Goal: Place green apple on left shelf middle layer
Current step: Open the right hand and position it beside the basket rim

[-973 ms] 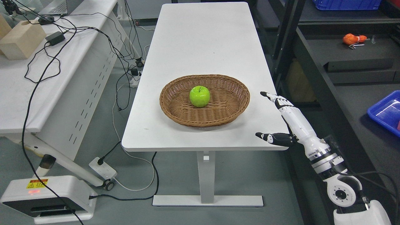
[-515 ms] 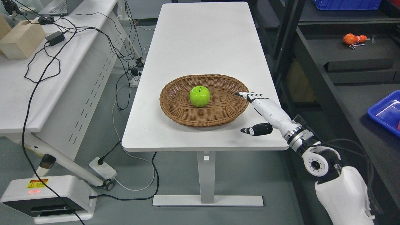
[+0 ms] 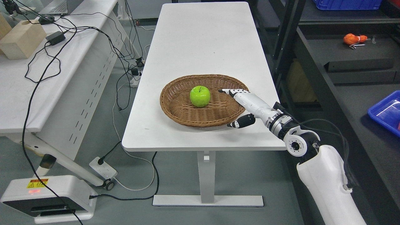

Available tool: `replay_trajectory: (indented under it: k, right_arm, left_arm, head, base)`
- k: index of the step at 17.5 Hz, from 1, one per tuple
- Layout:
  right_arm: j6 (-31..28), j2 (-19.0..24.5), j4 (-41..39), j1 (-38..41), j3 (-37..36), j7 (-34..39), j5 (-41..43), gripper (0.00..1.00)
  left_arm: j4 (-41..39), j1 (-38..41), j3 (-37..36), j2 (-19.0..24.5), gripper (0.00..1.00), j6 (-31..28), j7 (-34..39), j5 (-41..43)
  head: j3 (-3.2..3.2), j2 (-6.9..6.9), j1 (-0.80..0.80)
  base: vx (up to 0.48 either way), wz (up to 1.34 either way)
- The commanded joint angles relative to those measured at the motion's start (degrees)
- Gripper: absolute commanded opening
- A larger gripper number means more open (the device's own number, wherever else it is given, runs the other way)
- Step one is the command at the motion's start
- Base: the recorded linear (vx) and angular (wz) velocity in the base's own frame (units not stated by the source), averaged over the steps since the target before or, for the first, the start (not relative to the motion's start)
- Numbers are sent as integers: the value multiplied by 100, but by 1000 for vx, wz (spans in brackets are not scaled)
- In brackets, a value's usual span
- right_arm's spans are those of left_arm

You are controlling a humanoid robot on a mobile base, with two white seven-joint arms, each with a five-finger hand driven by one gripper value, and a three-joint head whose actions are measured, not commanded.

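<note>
head view: green apple in basket, just left of open-fingered right hand.

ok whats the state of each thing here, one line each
apple: upright in the basket, stem up, not held
basket: upright on the table, holds only the apple
right hand: open, fingers out over the basket's right side, short of the apple
table: bare apart from the basket
blue bin: on the right shelf, partly out of frame
</note>
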State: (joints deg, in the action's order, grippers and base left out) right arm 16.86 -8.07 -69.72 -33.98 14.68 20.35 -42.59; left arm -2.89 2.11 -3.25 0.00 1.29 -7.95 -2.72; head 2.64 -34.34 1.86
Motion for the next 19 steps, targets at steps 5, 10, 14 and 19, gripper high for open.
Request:
replay_trajectory:
  k: [5,10,14,19]
  right_arm:
    - [-7,42,591,-258,-298,-84,348,98]
    - [-7,-63,556,-241,-492,-75,453,98]
    - [-25,-169,538,-232,-545,13,751,98]
    - [-279,-134,564,-302,-694,145,893,98]
  left_arm:
    - [-1,0,0,100,100,12,-5,0]
    - [-1,0,0,100,100,12,3,0]
    - [8,0,0,100,100,21,-5,0]
    - [-1,0,0,100,100,21,-5,0]
  head:
    - [0,0,0]
    - [0,0,0]
    - [0,0,0]
    - [0,0,0]
  base:
    - [0,0]
    - [0,0]
    - [0,0]
    - [0,0]
